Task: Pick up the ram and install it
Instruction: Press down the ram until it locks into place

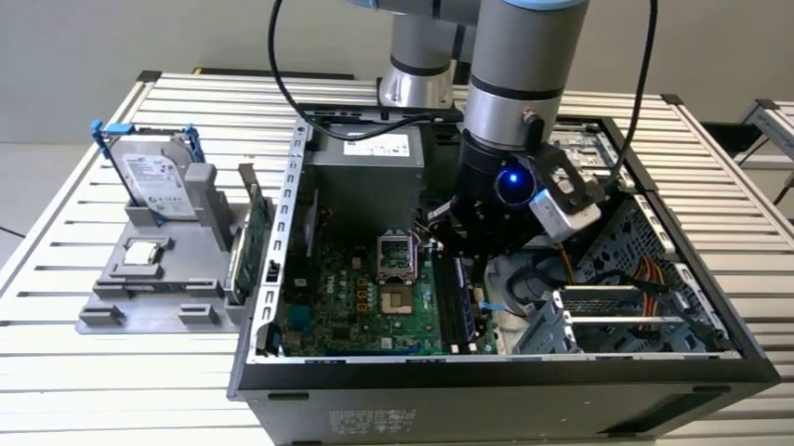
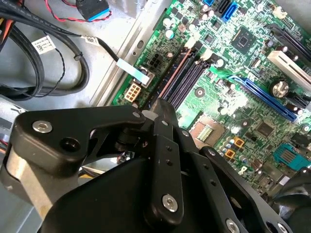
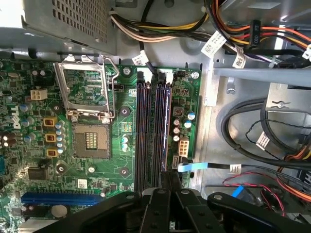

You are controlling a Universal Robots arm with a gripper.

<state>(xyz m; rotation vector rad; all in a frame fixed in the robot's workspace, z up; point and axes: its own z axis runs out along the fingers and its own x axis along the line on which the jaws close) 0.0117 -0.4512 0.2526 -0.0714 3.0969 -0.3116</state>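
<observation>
Sitting on a slatted metal desk (image 1: 99,130), one grey holder (image 1: 155,279) at the exterior view's left is carrying one silver hard drive (image 1: 159,181) and one green card (image 1: 255,243). Right of it, one open computer case (image 1: 496,372) is showing its green motherboard (image 1: 360,288). One black pincer (image 1: 462,243) is reaching down over the memory slots (image 3: 151,131), fingers together above the ram (image 3: 170,180), a thin dark stick standing at the slots.

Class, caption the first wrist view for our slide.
Tool poised over the motherboard's memory slots, beside the open processor socket.
</observation>
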